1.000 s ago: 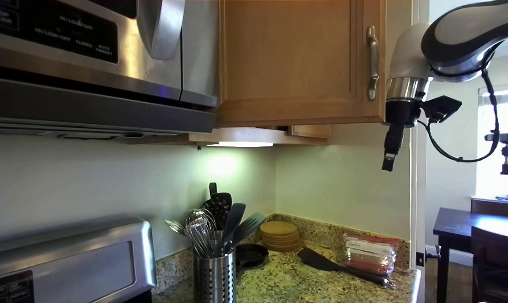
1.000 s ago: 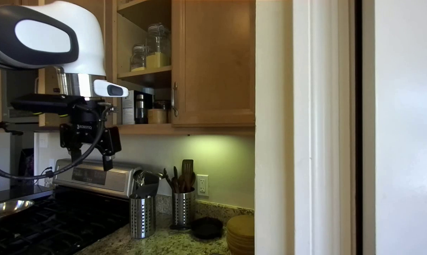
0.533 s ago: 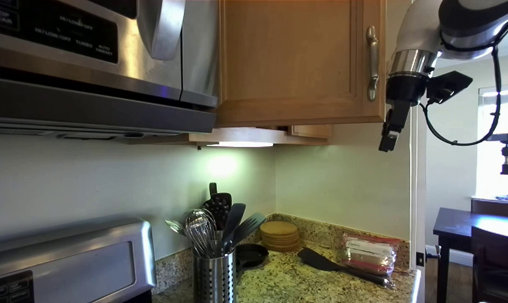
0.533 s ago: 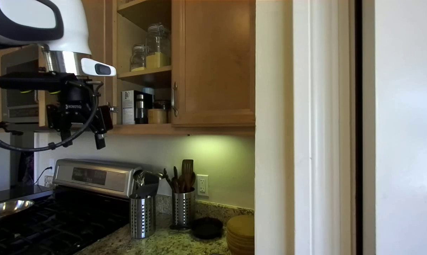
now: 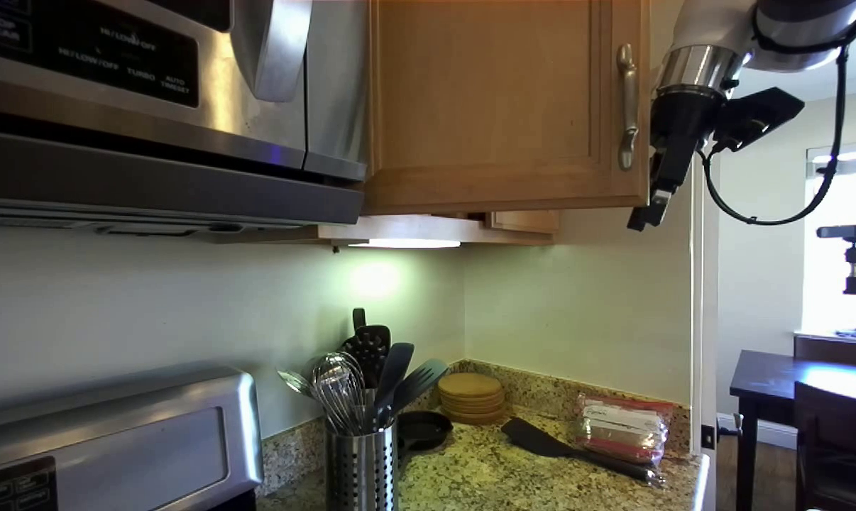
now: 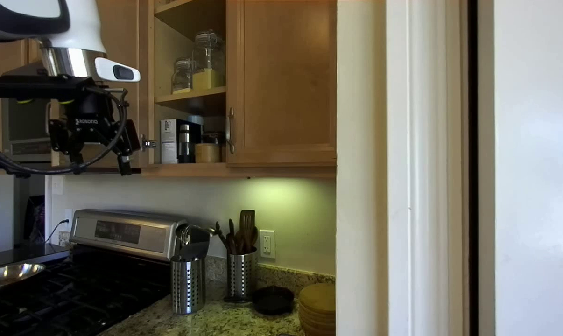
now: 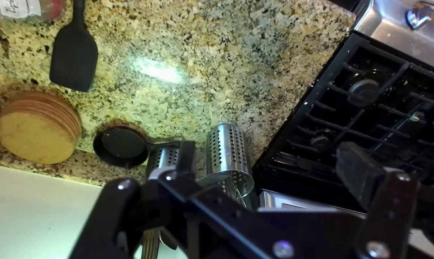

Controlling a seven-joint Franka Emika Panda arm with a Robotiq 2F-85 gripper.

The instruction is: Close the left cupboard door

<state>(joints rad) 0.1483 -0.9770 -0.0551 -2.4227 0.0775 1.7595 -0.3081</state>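
a kitchen corner, a light (image 5: 407, 243) glowing on the wall (image 5: 151, 298), a speckled worktop (image 7: 217, 72) underneath. up above, here's the one that matters: the left door (image 5: 499, 92), standing well out from its cupboard (image 6: 188, 171), hinge (image 6: 149, 143) bared, the jars (image 6: 207, 77) inside in plain view. the right door (image 6: 286, 84) is closed, so that half wants nothing. now the pincer (image 7: 266, 151)! spread wide, nothing between its fingers (image 7: 359, 172), pointing down just beside the left door's free edge. in an exterior view it sits on the inner side, partly behind that edge, fingers poking out below; touching or not, i can't tell. empty suits the job, i'd say: a door wants a push more than a grip. but the push belongs on the face with the handle (image 5: 628, 106), so my guess is a trip around that edge comes next, and a snag there is the danger. below, utensils (image 5: 395, 372) stand heads up in their holder (image 5: 360, 468) near the cooker (image 5: 151, 454), presumably for quick grabbing; the discs (image 7: 39, 136) are stacked in the corner, likely saving room.
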